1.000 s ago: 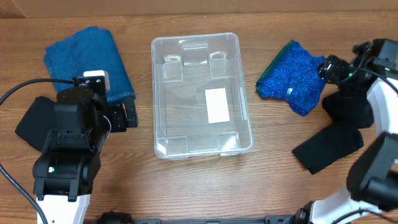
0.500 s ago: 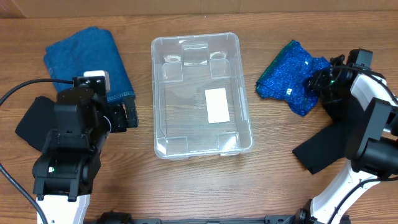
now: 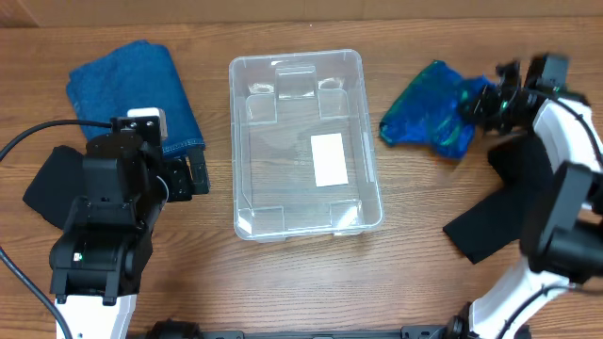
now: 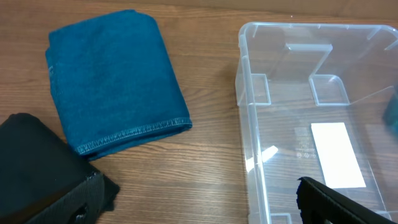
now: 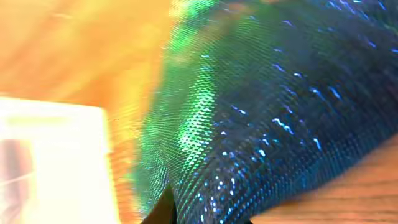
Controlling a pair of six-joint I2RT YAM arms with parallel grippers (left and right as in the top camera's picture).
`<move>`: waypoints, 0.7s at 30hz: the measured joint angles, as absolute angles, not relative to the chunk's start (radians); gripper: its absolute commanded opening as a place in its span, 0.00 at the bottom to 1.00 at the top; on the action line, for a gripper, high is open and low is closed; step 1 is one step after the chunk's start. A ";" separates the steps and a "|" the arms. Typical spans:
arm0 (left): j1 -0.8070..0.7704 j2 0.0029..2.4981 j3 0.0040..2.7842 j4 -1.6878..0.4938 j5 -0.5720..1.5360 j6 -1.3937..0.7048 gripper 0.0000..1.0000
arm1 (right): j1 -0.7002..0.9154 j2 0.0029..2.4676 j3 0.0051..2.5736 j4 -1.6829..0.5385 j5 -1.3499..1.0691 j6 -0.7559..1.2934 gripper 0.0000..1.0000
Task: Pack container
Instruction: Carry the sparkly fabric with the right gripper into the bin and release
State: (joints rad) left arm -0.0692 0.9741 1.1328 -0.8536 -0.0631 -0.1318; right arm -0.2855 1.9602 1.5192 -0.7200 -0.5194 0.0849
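Wooden table is carrying the container at its middle, standing upright with its white label showing through the bottom. Your left jaws are hanging wide open just left of the container, near the lower corner of a folded blue towel. Your right jaws are pinching the right edge of a sparkly blue-green cloth, which is sitting right of the container and apart from it.
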 measured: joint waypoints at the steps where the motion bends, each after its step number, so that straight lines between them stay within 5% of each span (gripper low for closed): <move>1: -0.069 0.974 1.133 -0.854 -0.063 -0.132 1.00 | -0.258 1.901 1.570 -0.755 -0.514 0.072 0.04; 9: -0.069 0.974 1.133 -0.858 -0.063 -0.132 1.00 | 0.102 1.583 1.763 -0.900 -0.509 -0.110 0.04; 19: -0.069 0.978 1.133 -0.861 -0.063 -0.132 1.00 | 0.469 1.982 1.759 -0.825 -0.499 -0.261 0.04; 20: -0.069 0.982 1.134 -0.862 -0.063 -0.132 1.00 | 0.488 2.011 1.759 -0.799 -0.496 -0.267 0.07; 21: -0.069 0.989 1.134 -0.865 -0.063 -0.132 1.00 | 0.502 2.033 1.759 -0.780 -0.495 -0.270 0.55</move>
